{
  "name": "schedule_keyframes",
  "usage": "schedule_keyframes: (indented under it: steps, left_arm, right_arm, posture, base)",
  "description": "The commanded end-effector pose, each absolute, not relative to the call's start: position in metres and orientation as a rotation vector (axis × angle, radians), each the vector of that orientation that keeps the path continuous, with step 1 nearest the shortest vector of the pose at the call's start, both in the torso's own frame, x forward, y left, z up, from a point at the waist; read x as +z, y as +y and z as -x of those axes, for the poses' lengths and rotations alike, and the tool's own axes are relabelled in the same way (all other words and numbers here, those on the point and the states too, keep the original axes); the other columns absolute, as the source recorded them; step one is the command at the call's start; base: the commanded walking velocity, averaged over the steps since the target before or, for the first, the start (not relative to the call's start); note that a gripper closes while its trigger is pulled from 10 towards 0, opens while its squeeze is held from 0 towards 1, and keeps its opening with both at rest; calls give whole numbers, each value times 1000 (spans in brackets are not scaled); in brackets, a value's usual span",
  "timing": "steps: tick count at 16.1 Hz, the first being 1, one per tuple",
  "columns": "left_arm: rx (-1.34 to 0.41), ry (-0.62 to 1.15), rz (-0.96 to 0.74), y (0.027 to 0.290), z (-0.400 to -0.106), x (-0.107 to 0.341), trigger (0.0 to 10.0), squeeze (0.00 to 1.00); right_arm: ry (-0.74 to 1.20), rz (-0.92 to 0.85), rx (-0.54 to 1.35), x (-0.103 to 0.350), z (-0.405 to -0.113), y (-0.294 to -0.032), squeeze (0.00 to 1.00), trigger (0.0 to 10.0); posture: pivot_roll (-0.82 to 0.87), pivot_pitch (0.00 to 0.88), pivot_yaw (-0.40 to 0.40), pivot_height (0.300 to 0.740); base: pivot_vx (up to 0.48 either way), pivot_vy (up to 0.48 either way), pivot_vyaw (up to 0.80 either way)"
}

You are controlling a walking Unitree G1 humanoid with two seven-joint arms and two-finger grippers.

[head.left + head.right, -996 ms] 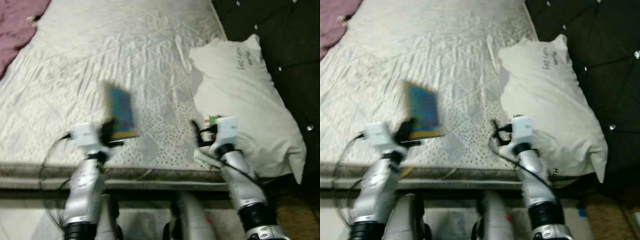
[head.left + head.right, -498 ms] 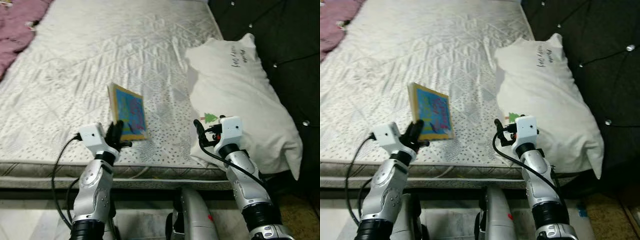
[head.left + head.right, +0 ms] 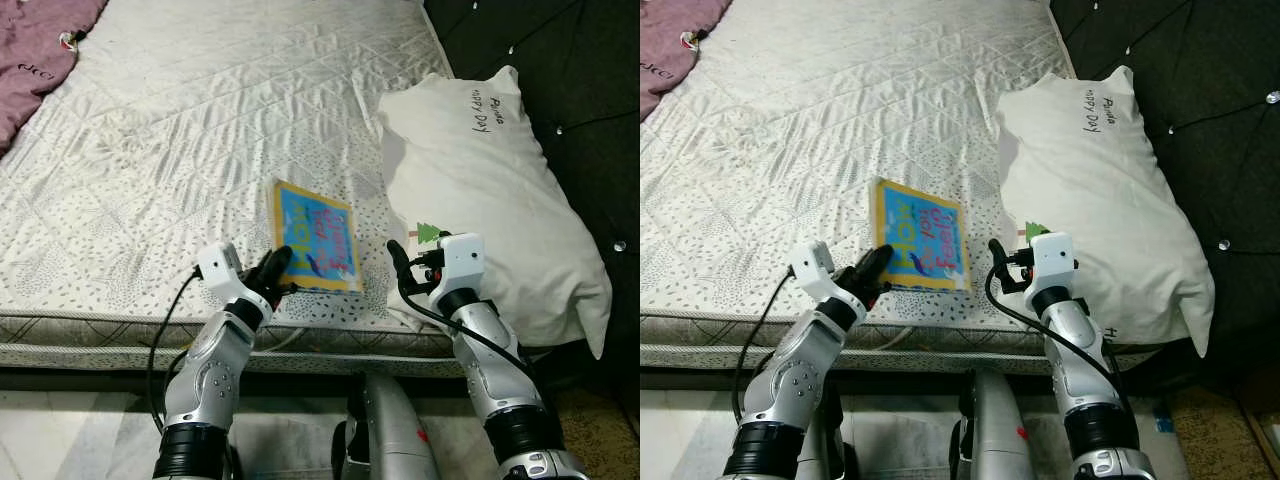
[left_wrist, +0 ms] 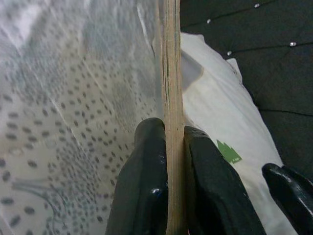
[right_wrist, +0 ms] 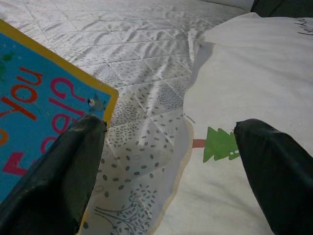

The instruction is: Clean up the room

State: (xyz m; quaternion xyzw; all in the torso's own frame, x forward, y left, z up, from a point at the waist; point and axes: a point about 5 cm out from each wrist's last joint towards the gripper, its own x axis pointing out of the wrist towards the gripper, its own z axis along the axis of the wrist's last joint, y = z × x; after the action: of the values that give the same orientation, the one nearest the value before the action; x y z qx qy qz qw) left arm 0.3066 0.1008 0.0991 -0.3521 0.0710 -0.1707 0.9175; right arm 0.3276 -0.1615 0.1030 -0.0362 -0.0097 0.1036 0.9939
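Note:
A thin board book (image 3: 316, 238) with a blue cover, yellow border and red letters is held tilted above the near edge of the white mattress (image 3: 200, 110). My left gripper (image 3: 275, 273) is shut on its lower edge; in the left wrist view the black fingers (image 4: 146, 181) pinch the book's tan edge (image 4: 171, 98). Just right of the book, by the white pillow (image 3: 480, 180), my right gripper (image 3: 398, 262) stands open with nothing between its fingers. In the right wrist view the book's corner (image 5: 39, 112) shows beside one finger.
A purple blanket (image 3: 40, 45) lies at the mattress's far left corner. A dark tufted headboard (image 3: 570, 60) runs along the right, behind the pillow. The pillow bears a small green tree label (image 3: 428, 234). Pale floor (image 3: 60, 440) lies below the mattress edge.
My left gripper has carried the book to the right, closer to the right gripper and pillow. The right arm stays where it was. The camera view has shifted slightly.

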Motion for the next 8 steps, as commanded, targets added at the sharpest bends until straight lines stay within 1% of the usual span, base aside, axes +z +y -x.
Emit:
schedule_keyframes:
  steps: [1,3,5,6,8]
  left_arm:
    - [-396,151,780,87,-305,103,10000,0]
    - [-349,223,824,89,-303,92,10000,0]
    - [-303,306,841,98,-302,80,10000,0]
    - [-303,306,841,98,-302,80,10000,0]
    - [-260,391,851,109,-309,69,10000,0]
  right_arm:
    - [-8,85,194,101,-325,-169,0,10000]
    - [-4,89,193,100,-325,-169,0,10000]
    - [1,91,194,99,-324,-170,0,10000]
    - [1,91,194,99,-324,-170,0,10000]
    - [-1,96,198,100,-324,-170,0,10000]
  posture:
    - [-108,178,-96,588]
    - [-106,181,-97,588]
    - [-106,186,-100,588]
    - [-106,186,-100,588]
    - [-117,191,-100,588]
  base:
    - [0,0,0]
    - [0,0,0]
    - [0,0,0]
    - [0,0,0]
    - [0,0,0]
